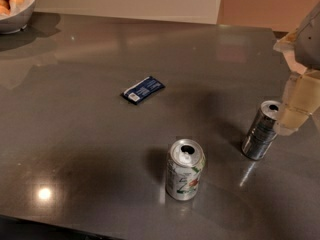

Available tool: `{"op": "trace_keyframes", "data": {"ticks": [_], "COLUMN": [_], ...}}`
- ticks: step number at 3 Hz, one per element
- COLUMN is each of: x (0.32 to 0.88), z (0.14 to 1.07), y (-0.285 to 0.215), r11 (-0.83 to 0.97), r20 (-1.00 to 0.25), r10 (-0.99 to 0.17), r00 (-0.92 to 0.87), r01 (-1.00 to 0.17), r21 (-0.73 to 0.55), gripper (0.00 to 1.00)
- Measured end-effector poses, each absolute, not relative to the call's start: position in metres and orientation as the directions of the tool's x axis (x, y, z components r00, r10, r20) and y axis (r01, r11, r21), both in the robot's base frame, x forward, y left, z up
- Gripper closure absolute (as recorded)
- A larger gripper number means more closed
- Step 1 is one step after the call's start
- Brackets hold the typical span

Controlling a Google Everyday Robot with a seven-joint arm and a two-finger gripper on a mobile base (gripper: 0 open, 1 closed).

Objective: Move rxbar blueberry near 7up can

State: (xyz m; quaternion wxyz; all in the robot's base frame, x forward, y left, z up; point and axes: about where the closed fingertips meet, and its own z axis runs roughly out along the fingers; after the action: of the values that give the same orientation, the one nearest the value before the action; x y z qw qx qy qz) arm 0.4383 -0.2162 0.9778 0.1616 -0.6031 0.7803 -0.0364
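Note:
The rxbar blueberry (143,89) lies flat on the dark grey table (75,134), a small dark blue wrapper with a white patch at its near-left end. The 7up can (184,170) stands upright to the front right of it, silver-white with green markings and an opened top. The gripper (299,101) hangs at the right edge of the view, above and beside a slimmer dark silver can, well to the right of the bar. It holds nothing that I can see.
A slim dark silver can (261,130) stands upright at the right, right next to the gripper. A white bowl (15,14) with round pale food sits at the far left corner. A light wall runs along the table's back edge.

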Motion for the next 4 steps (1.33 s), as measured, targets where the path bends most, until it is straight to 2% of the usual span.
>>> {"op": "trace_keyframes", "data": {"ticks": [2,4], "x": [0.449,0.518], "z": [0.98,0.984], "y": [-0.21,-0.178], "r11": [0.243,0.148], "r20": [-0.204,-0.211], "r10": [-0.96,-0.973], "r00": [-0.193,-0.092], "r01": [-0.935,-0.952], "r21": [-0.257,-0.269], "gripper": [0.0,0.0]}}
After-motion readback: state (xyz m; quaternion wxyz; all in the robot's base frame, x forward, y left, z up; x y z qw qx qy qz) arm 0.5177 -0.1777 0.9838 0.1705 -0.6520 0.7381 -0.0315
